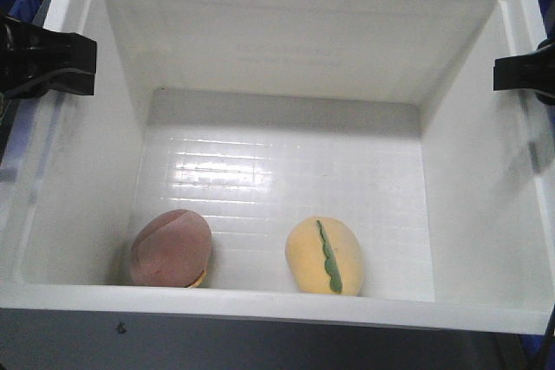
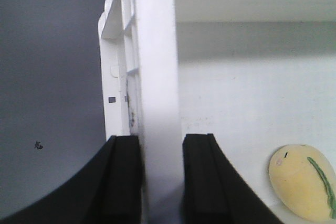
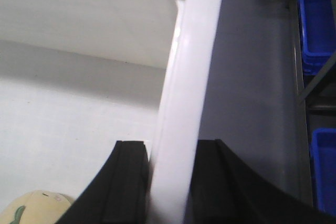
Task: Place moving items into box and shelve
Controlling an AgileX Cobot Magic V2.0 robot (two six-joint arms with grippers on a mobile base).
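Grey floor (image 3: pixel 252 103), blue bins (image 3: pixel 317 19), white box (image 1: pixel 286 305)

Exterior front-facing view: set high and close, looking steeply down into the large white rectangular plastic tote (image 1: pixel 286 49), near wall along the bottom edge, far wall at the top. Left wrist view: very near, sighting along the tote's left rim between the left gripper's (image 2: pixel 161 179) black fingers (image 2: pixel 123 182), inner wall to the right; right wrist view likewise along the right rim at the right gripper (image 3: pixel 170 182), grey floor (image 3: pixel 247 77) and blue plastic bins (image 3: pixel 317 19) to the right. Overlapping on the tote's inside, with the yellow egg-shaped soft lump with a green stripe (image 1: pixel 325 256) whole from the front and clipped at a lower corner of each wrist view.
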